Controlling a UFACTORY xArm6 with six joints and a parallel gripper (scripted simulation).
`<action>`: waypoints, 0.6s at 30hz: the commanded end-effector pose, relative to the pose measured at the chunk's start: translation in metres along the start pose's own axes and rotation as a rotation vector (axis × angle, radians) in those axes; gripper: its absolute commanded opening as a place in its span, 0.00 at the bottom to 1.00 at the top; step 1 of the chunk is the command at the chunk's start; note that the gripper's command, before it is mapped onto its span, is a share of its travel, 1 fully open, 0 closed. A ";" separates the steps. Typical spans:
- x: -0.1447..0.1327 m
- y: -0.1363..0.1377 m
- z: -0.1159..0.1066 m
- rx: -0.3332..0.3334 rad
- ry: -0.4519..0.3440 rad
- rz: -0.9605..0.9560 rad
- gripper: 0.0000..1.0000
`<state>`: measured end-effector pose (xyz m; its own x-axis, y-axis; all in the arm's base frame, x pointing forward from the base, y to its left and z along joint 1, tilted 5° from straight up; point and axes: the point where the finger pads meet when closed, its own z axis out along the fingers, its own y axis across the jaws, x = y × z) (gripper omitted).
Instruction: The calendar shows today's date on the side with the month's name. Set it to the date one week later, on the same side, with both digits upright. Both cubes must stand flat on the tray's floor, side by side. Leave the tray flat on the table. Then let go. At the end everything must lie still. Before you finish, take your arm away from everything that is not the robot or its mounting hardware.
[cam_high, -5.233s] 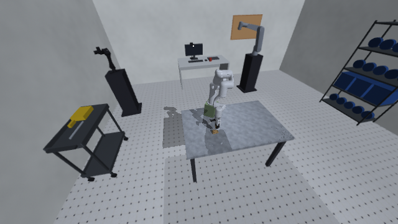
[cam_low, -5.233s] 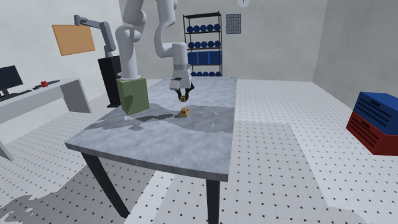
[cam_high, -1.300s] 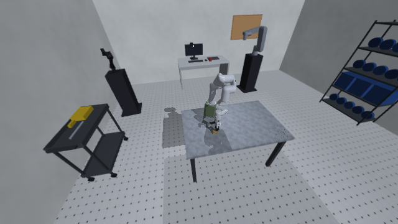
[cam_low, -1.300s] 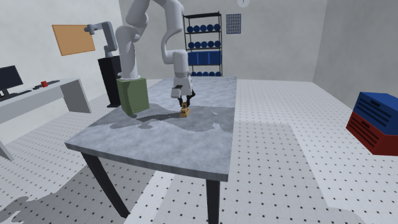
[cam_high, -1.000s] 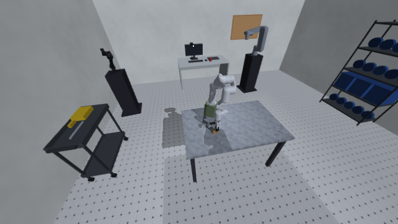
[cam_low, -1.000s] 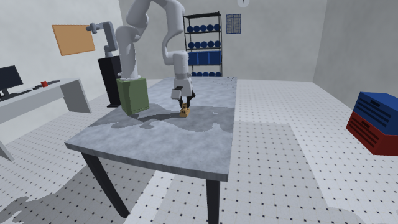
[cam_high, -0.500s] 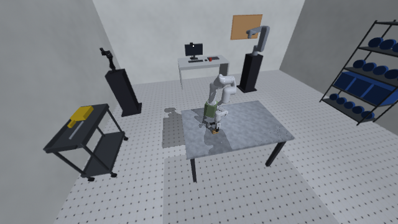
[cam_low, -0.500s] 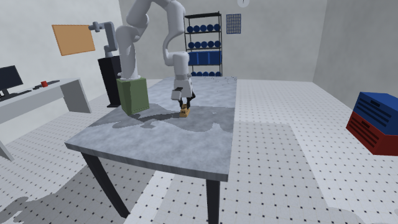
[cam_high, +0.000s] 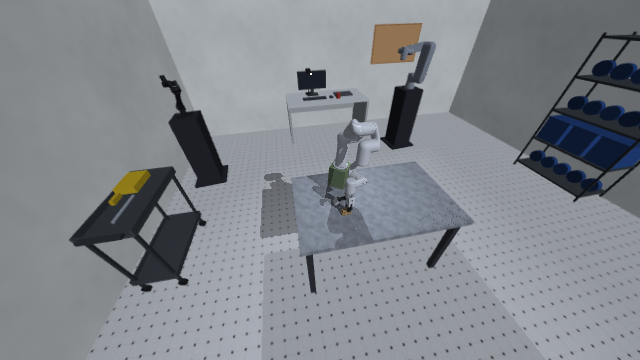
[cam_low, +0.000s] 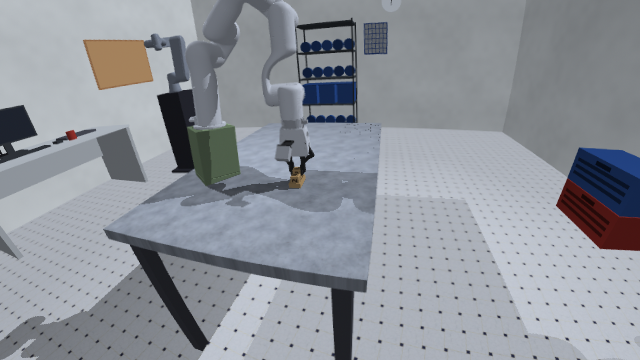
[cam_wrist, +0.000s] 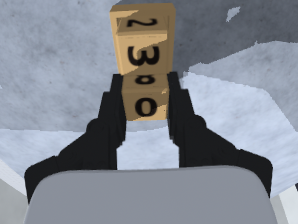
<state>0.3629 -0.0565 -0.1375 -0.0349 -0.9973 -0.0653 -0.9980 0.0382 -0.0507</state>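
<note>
My gripper (cam_wrist: 145, 87) (cam_low: 297, 170) is shut on a wooden cube (cam_wrist: 146, 106) at the near end of the calendar. The held cube shows a black 0 on its near face in the wrist view; the digit on its narrow upper strip is partly hidden. The other cube (cam_wrist: 143, 54) is right beyond it and shows a large 3 and a foreshortened 2. The wooden tray (cam_wrist: 142, 8) is around that other cube, on the table (cam_low: 280, 220). Whether the held cube touches the tray's floor is hidden. The month's name is not visible.
The arm's green base block (cam_high: 338, 176) (cam_low: 217, 152) stands on the table behind the calendar. The arm's shadow falls across the calendar area. The table's front edge (cam_high: 340, 248) is a short way in front of the calendar.
</note>
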 end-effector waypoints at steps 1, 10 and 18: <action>0.000 -0.001 -0.001 0.003 0.000 0.000 0.27; 0.000 -0.001 0.000 0.003 0.000 0.000 0.27; 0.000 -0.001 0.003 0.003 0.000 0.000 0.27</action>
<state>0.3630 -0.0564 -0.1393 -0.0349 -0.9973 -0.0653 -0.9980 0.0382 -0.0505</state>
